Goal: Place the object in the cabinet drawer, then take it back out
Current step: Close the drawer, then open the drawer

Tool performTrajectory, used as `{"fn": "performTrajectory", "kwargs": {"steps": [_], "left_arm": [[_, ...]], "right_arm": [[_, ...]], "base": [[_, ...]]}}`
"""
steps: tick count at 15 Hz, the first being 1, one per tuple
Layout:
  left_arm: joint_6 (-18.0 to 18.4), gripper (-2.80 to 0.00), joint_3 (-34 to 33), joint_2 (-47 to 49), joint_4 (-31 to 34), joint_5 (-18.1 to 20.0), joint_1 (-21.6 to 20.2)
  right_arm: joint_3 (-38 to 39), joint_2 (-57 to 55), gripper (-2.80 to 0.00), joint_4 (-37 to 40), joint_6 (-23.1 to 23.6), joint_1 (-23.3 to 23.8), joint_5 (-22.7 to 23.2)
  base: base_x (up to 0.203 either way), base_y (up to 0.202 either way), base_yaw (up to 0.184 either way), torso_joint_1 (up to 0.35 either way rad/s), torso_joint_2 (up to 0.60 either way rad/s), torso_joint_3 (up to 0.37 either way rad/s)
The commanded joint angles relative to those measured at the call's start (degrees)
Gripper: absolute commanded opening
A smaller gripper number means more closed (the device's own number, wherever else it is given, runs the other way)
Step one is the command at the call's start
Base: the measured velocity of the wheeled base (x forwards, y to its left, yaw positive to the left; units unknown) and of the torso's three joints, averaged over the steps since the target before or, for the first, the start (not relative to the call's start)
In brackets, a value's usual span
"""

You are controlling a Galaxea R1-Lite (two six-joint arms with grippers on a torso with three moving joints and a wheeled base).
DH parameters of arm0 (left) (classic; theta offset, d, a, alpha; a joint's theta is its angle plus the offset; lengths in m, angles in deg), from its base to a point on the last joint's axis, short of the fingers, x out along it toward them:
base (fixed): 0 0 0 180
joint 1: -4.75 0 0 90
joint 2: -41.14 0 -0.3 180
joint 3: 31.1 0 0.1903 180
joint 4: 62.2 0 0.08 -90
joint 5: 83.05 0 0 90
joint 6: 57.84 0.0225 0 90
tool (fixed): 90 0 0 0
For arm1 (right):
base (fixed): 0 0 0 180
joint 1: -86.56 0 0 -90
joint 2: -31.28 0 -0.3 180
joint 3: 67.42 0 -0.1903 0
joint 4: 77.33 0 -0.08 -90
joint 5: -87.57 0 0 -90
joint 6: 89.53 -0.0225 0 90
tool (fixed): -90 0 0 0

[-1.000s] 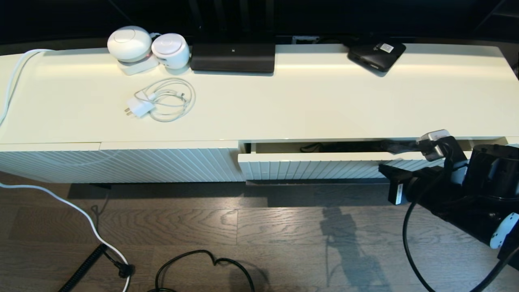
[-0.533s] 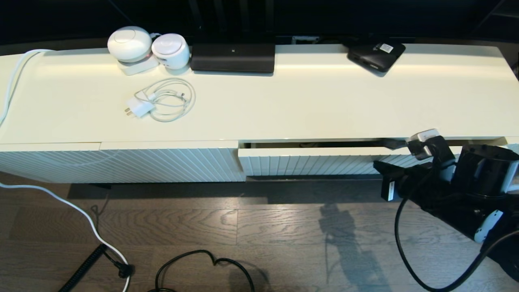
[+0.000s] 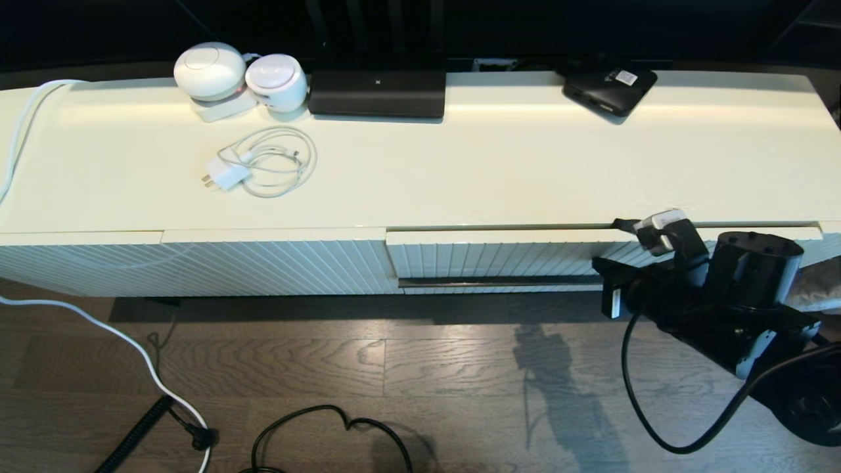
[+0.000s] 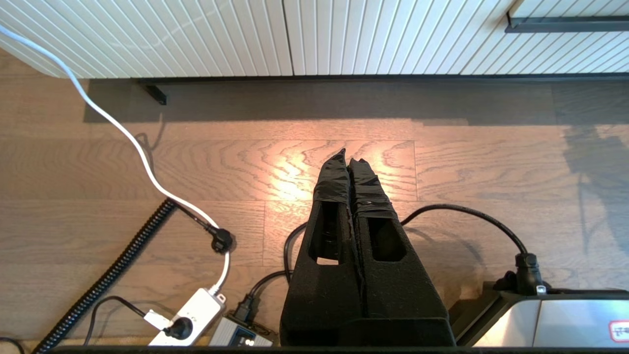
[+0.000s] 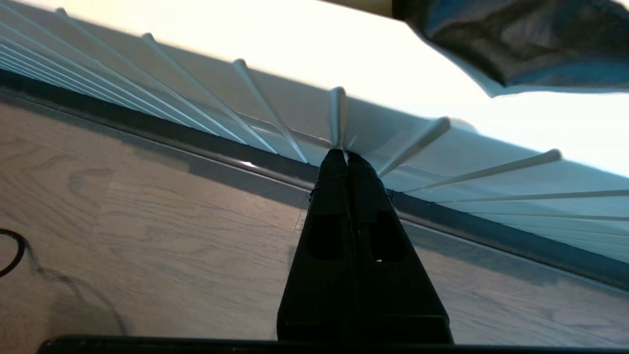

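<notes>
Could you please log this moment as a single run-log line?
drawer: pushed nearly shut, narrow gap left | umbrella: partly sticking out over drawer front | right gripper: jaws shut, tips against ribbed drawer front | left gripper: jaws shut, idle above floor

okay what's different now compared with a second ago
The cabinet drawer has slid nearly shut: the gap that showed the umbrella inside is down to a slit, with part of the umbrella poking out. The right hand, fingers shut, followed it in against the ribbed front. The left hand hangs shut over the floor; the cabinet top's items stayed.
</notes>
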State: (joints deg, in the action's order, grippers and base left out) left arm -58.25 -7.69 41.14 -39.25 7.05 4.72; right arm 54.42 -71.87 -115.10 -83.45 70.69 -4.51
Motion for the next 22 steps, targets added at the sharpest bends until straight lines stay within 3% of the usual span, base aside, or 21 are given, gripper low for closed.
{"fn": "performTrajectory", "kwargs": {"steps": [1, 7, 12, 17, 22], "left_arm": [[0.0, -2.8, 0.0, 0.0, 0.0, 0.0, 0.0], [0.0, -2.8, 0.0, 0.0, 0.0, 0.0, 0.0], [0.0, -2.8, 0.0, 0.0, 0.0, 0.0, 0.0], [0.0, -2.8, 0.0, 0.0, 0.0, 0.0, 0.0], [0.0, -2.8, 0.0, 0.0, 0.0, 0.0, -0.1]], "right_arm": [[-1.4, -1.3, -2.8, -1.1, 0.2, 0.1, 0.0], [-2.2, -2.5, -2.8, -1.4, 1.5, 0.1, 0.1], [-1.7, 6.8, -2.8, 4.6, 1.5, 0.6, 0.3], [-3.2, 25.0, -2.8, 29.4, 1.1, 2.1, 0.5], [-7.3, 43.2, -2.8, 66.0, 1.2, 1.4, 0.7]], "base": [[0.0, 0.0, 0.0, 0.0, 0.0, 0.0], [0.0, 0.0, 0.0, 0.0, 0.0, 0.0], [0.0, 0.0, 0.0, 0.0, 0.0, 0.0], [0.0, 0.0, 0.0, 0.0, 0.0, 0.0], [0.0, 0.0, 0.0, 0.0, 0.0, 0.0]]}}
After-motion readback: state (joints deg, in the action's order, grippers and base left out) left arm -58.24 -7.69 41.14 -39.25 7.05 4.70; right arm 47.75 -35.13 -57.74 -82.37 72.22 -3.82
